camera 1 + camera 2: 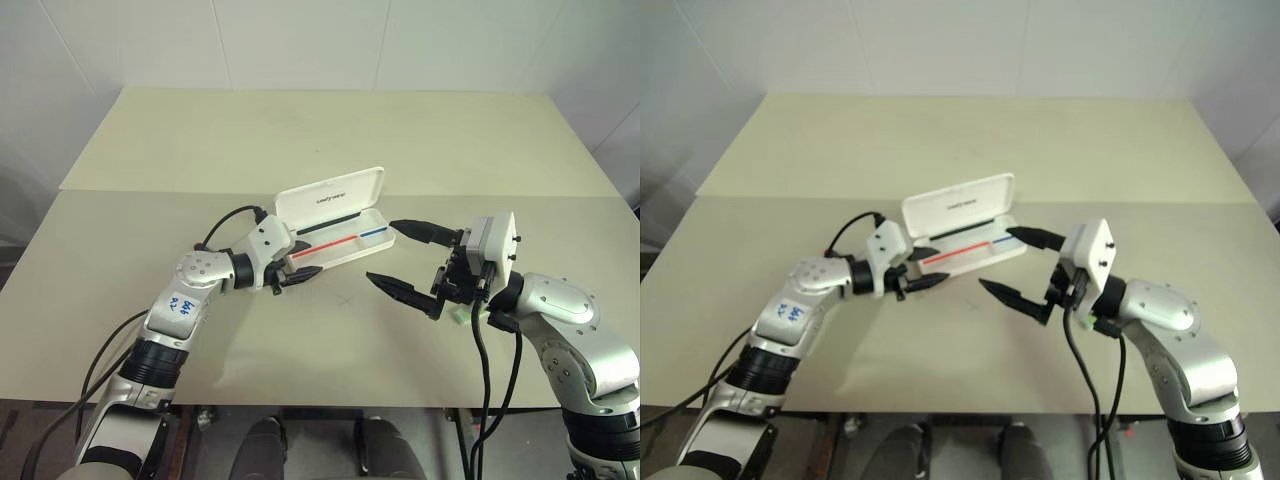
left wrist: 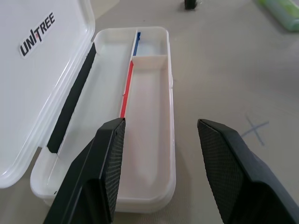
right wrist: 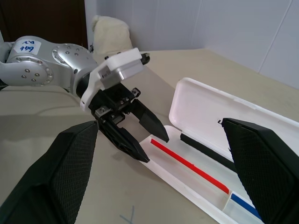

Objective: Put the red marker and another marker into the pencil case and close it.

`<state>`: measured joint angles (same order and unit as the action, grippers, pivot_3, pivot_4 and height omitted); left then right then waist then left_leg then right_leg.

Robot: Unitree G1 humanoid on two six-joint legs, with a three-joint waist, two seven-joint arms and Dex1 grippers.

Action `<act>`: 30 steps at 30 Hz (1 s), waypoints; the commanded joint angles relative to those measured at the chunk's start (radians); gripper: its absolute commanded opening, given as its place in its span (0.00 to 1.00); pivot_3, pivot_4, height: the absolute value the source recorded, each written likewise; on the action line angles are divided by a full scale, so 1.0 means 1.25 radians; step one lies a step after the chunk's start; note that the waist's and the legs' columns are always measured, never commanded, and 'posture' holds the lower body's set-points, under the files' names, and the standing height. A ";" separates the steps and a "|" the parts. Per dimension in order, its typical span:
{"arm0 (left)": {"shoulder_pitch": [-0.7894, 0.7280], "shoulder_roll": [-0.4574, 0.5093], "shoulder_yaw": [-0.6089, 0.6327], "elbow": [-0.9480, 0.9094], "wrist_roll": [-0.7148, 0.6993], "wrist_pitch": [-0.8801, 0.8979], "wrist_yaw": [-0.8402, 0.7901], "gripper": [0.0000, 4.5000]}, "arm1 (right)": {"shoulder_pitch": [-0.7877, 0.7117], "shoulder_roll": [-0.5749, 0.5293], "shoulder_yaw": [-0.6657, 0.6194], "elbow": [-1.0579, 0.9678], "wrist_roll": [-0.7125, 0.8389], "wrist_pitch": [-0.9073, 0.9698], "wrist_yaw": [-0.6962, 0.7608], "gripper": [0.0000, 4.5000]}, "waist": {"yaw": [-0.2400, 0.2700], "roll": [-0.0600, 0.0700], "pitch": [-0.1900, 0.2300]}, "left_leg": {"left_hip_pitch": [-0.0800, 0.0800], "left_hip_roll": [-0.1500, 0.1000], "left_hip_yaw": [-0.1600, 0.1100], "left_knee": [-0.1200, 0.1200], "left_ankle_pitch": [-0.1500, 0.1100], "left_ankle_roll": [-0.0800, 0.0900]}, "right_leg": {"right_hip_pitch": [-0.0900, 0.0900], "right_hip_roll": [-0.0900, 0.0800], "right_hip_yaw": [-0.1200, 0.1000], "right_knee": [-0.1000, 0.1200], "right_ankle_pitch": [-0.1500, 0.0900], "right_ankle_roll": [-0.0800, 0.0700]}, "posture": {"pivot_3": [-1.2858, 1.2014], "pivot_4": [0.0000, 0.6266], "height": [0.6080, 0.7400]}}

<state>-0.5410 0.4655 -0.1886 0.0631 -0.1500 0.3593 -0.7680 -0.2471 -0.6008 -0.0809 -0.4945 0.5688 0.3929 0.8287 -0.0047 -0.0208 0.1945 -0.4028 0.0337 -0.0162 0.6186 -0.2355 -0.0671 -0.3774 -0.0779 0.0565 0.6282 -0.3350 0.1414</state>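
A wide cream bench (image 1: 300,130) made of two tops joined at a seam carries everything. Both arms reach in over its near half, the left arm (image 1: 200,275) from the left and the right arm (image 1: 560,305) from the right, pointing toward each other.

Between them, near the middle of the bench, lies the pencil case (image 1: 330,195), a flat white box with rounded corners. It is open: the lid stands up on the far side, with dark lettering on its inner face, and the shallow tray lies flat on the near side.

The left jaws sit at the left end of the tray, spread with nothing between them. Seen from the left wrist, one black finger (image 2: 110,172) hangs over the tray and the other over the bare bench just beside the case's near wall. The right jaws hover off the right end of the case, spread very wide and empty, their tips aimed at the case.

The lime-green marker (image 2: 282,14) lies on the bench to the right of the case, apart from it, below the right wrist; a sliver of it shows there in the head views (image 1: 458,315).

A faint pencilled cross (image 1: 347,298) marks the bench in front of the case. Inside the tray a black strip (image 2: 70,107) runs along the hinge side, a thin red line (image 2: 125,91) runs down the middle, and a short blue line (image 2: 137,43) sits in the small end compartment.
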 commanded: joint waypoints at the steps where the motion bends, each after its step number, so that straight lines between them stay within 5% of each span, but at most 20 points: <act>1: -0.020 -0.008 -0.006 0.015 0.020 -0.008 0.005 0.58 | -0.004 0.001 -0.007 -0.025 0.002 -0.015 -0.009 1.00 | 0.001 0.000 0.000 | 0.000 0.000 0.000 0.000 0.000 0.000 | 0.000 0.000 0.000 0.000 0.000 0.000 | 0.52 0.24 1.00; 30: -0.050 -0.048 -0.046 0.028 0.079 0.013 -0.014 0.58 | -0.023 0.015 0.002 -0.050 0.012 -0.005 -0.058 1.00 | 0.001 0.000 0.000 | 0.000 0.000 0.000 0.002 0.000 0.000 | 0.000 0.000 0.000 0.001 0.000 0.000 | 0.52 0.24 1.00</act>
<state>-0.6092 0.4089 -0.2451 0.1324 -0.0522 0.3770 -0.7810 -0.2626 -0.5856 -0.0791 -0.5096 0.5717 0.3939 0.7629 -0.0030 -0.0208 0.1945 -0.4031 0.0337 -0.0163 0.6207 -0.2355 -0.0669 -0.3771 -0.0779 0.0565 0.6289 -0.3348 0.1418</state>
